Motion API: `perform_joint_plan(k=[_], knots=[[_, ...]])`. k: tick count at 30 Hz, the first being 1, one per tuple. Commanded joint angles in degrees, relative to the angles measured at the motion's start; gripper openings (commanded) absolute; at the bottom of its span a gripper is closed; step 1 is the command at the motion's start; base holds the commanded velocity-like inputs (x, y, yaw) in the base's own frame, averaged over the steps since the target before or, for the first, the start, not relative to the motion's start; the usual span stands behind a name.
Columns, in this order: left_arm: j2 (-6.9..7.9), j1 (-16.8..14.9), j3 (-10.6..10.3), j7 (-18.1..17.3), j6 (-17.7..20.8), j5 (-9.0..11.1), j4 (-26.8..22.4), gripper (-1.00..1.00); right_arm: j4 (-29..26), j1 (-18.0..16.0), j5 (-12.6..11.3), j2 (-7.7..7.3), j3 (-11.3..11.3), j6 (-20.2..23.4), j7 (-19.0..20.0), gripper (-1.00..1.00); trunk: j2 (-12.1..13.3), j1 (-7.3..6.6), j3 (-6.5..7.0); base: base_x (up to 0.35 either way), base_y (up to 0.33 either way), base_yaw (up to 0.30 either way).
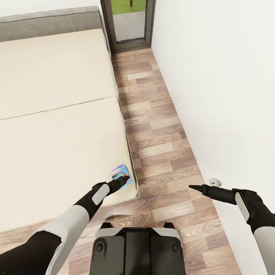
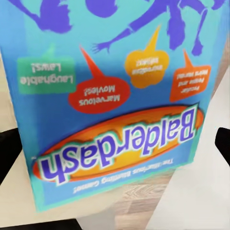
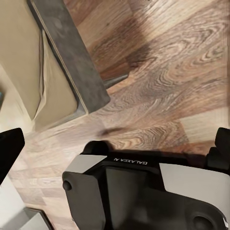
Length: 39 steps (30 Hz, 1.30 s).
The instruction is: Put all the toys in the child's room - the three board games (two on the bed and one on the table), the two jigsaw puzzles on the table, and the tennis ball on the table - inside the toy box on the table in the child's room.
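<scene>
Nearest, the robot's dark base (image 1: 138,250) sits low between the two arms on the wood-plank floor (image 1: 160,126); the right wrist view looks down on that same base (image 3: 143,191), with the grey bed frame (image 3: 72,57) beyond it.

Just ahead of the base, the left gripper (image 1: 123,178) reaches onto the near corner of the bed (image 1: 57,114), its tip lying over the small blue board game (image 1: 121,173) that is tilted up off the beige mattress, right at the bed's edge beside the floor. From the left wrist camera the blue board game (image 2: 115,100) sits straight ahead of the jaws, very close, lettered Balderdash, with one dark fingertip (image 2: 9,139) showing at one side of the box and another at the opposite side. The jaws stand spread about as wide as the box, one on each side of it; whether they press on it I cannot tell.

Level with that, the right gripper (image 1: 195,187) hangs over bare floor near the white wall (image 1: 221,76), well apart from the game. Its fingers come to a single narrow point in the head view, yet in the right wrist view the fingertips (image 3: 9,148) stand far apart, so the jaws look wide and hold nothing.

Farther off, the mattress runs back to a grey headboard (image 1: 46,25), and a dark-framed glass door (image 1: 130,23) closes the far end of the floor strip.
</scene>
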Motion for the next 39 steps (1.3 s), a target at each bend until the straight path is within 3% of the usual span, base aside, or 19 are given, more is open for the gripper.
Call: perform_joint_plan(k=[1,39], knots=[[0.03,-0.02,-0.26,0.09,0.09,0.33,-0.04,1.0,0.0,-0.02,-0.24,0.0,-0.07,0.38,0.04,1.0,-0.09,0.03,-0.06,0.0,0.0,-0.195],[0.05,0.07,-0.28,-0.1,0.09,0.33,-0.06,1.0,-0.01,-0.02,-0.24,0.17,-0.07,0.38,0.04,1.0,-0.09,0.03,-0.14,0.0,0.0,-0.066]])
